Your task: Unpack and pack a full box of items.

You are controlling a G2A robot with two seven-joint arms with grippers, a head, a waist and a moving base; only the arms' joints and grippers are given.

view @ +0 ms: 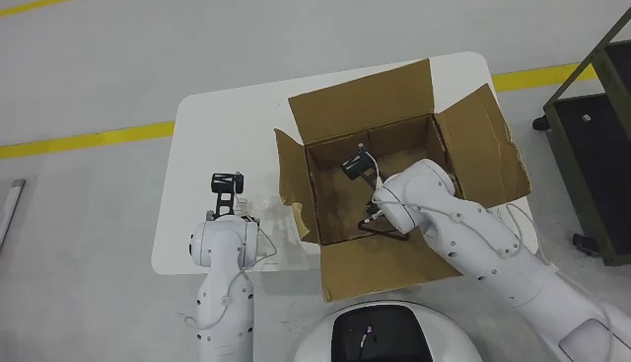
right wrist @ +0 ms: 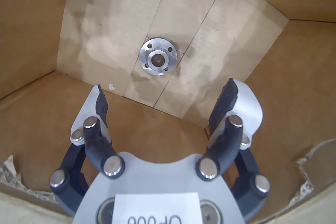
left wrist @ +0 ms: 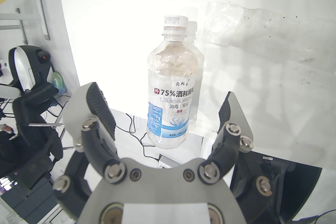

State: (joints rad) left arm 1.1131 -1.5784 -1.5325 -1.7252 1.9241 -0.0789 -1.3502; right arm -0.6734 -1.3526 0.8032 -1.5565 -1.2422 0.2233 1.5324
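While the right gripper (right wrist: pixel 166 87) hangs wide open inside the box (right wrist: pixel 39 12), a metal flange (right wrist: pixel 158 60) lies mid-frame on its floor.
An off-centre pinch could skid it toward a cardboard wall.

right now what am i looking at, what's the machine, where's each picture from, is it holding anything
This is a two-armed robot at a white table. The top view looks down from above its arms; the other two come from cameras on its wrists, looking past each gripper. The left gripper is open, with a clear plastic bottle with a white cap lying on its side on the table in front of it; a clear plastic bag lies beyond. The right gripper, also open, is inside the open brown cardboard box, above a round silver metal flange on the box floor. Nothing is held.
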